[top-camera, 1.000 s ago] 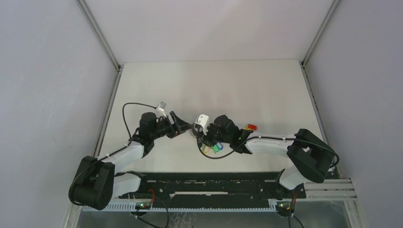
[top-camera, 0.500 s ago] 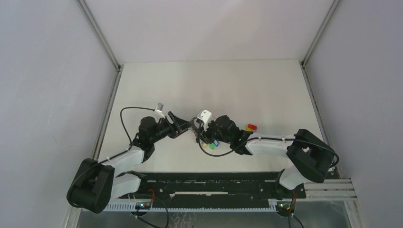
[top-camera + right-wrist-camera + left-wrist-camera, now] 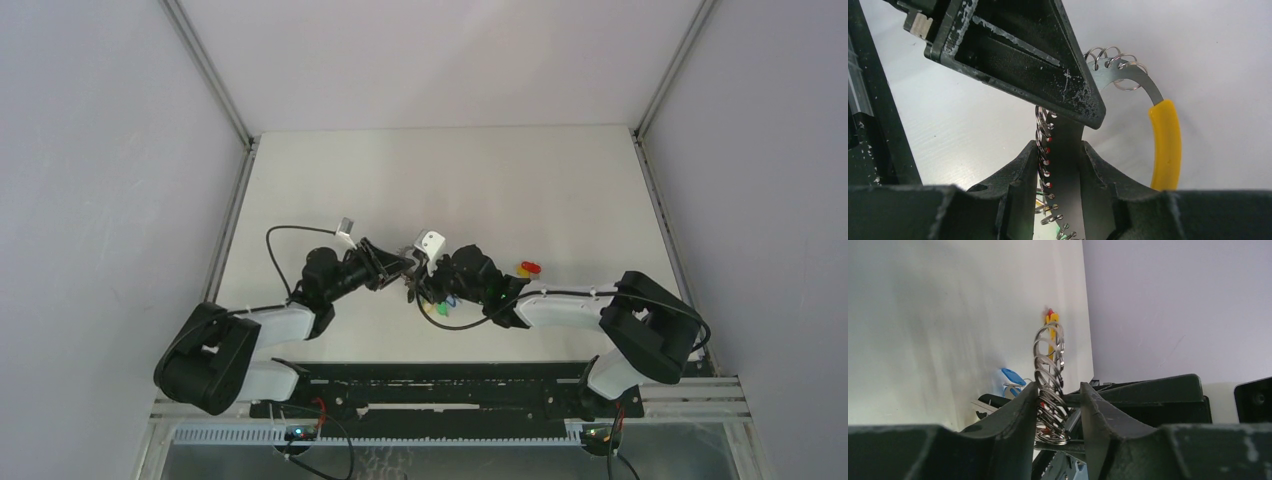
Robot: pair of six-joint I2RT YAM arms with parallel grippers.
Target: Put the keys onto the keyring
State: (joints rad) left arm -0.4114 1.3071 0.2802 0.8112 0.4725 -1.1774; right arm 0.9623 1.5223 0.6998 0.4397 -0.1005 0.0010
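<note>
We see left pincer [image 3: 1058,390] and right pincer [image 3: 1060,150] both clamped on the keyring [image 3: 1165,145], loose keys [image 3: 529,267] at its three o'clock

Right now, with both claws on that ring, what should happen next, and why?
Probably the right gripper should release and reach for the loose keys, which lie on its side; the left gripper also pinches the keyring and could hold it alone.

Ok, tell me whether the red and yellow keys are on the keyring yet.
No: the keys lie loose on the table, well apart from the keyring.
</note>
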